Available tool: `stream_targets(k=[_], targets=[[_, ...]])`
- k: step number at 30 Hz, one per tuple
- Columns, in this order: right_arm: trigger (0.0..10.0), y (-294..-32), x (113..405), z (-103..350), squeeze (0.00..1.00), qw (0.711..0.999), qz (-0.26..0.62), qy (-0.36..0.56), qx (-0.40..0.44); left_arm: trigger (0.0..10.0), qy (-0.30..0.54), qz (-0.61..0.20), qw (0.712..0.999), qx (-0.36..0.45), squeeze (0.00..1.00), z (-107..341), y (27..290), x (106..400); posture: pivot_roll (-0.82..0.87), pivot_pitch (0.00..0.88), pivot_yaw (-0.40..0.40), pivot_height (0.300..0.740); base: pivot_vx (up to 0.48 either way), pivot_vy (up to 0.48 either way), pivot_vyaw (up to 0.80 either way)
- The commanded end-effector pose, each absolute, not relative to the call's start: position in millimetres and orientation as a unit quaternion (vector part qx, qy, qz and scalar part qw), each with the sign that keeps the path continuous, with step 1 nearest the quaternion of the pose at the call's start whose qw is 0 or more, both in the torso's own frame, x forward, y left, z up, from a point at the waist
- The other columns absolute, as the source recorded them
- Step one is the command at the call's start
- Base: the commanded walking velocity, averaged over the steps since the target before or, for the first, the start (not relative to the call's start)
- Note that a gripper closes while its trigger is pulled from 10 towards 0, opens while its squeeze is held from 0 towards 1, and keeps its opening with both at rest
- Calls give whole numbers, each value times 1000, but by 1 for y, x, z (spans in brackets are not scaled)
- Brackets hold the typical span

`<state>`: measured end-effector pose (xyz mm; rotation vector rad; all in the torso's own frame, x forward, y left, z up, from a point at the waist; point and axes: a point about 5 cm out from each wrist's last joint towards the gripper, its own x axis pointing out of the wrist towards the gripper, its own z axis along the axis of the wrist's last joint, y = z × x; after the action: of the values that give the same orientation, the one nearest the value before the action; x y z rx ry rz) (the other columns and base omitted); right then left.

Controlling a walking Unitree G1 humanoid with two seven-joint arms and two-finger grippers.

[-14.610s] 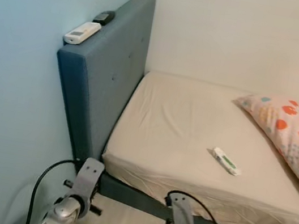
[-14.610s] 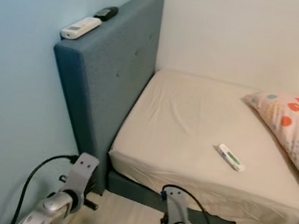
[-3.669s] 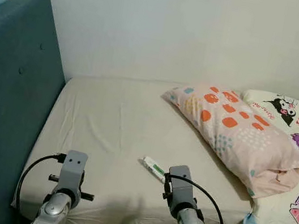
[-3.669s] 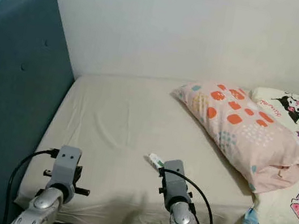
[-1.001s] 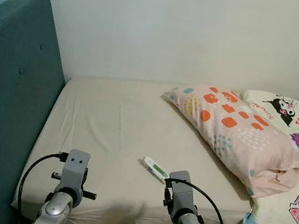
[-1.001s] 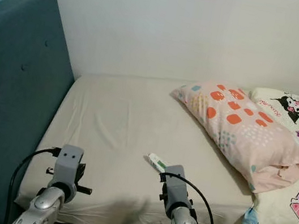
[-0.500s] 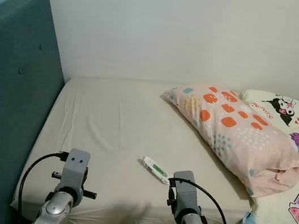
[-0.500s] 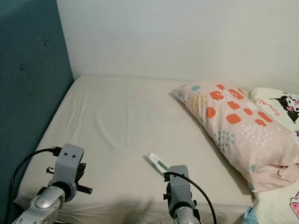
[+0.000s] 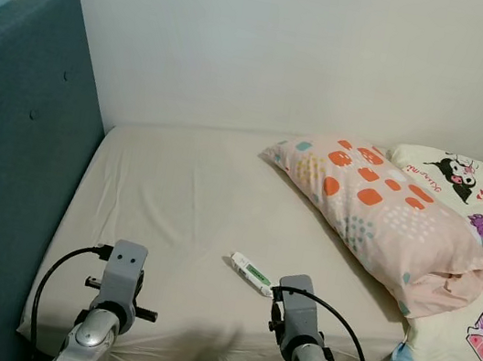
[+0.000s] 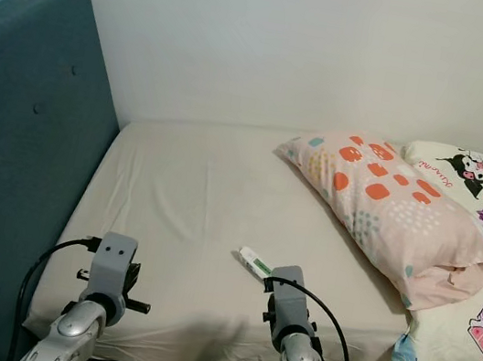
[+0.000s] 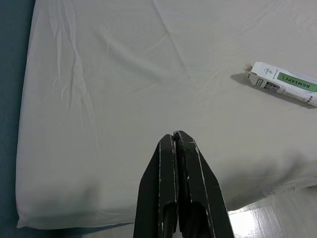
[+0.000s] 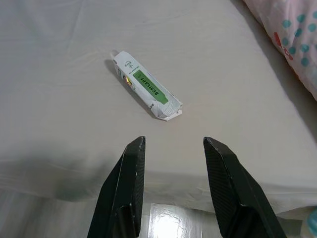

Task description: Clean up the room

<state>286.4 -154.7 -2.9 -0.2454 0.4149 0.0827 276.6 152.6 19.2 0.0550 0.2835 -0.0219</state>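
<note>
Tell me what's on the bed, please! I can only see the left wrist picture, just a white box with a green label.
Observer: Beyond the white box there's a pink pillow with orange spots, lying toward the robot's right.
Operator: Is the other gripper near the box?
Observer: Yes. The right gripper is open, and the box lies on the sheet just ahead of its fingers, untouched.
Operator: What's the dark blue bit at my edge?
Observer: That's a tall blue headboard standing at the bed's left end.
</note>
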Motion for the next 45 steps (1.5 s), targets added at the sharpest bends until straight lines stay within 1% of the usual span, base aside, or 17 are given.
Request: stream_targets(k=[1, 9, 14, 28, 45], targets=[[10000, -154, 284, -5, 0, 969, 41, 214, -118, 10000, 152, -12, 988, 27, 0, 16, 152, 276, 10, 76, -17, 740, 0, 0, 0], [10000, -153, 284, -6, 0, 969, 47, 213, -116, 10000, 140, -13, 990, 24, 0, 18, 152, 274, 13, 74, -21, 740, 0, 0, 0], [10000, -150, 284, -5, 0, 965, 66, 211, -140, 10000, 145, -15, 989, 30, 0, 16, 152, 273, 12, 69, -23, 740, 0, 0, 0], [10000, -150, 284, -6, 0, 964, 66, 213, -146, 10000, 145, -20, 989, 32, 0, 16, 149, 273, 11, 61, -22, 740, 0, 0, 773], [10000, -150, 286, -5, 0, 964, 65, 214, -142, 10000, 153, -23, 987, 34, 0, 17, 148, 275, 14, 75, -24, 740, 0, 0, 800]])
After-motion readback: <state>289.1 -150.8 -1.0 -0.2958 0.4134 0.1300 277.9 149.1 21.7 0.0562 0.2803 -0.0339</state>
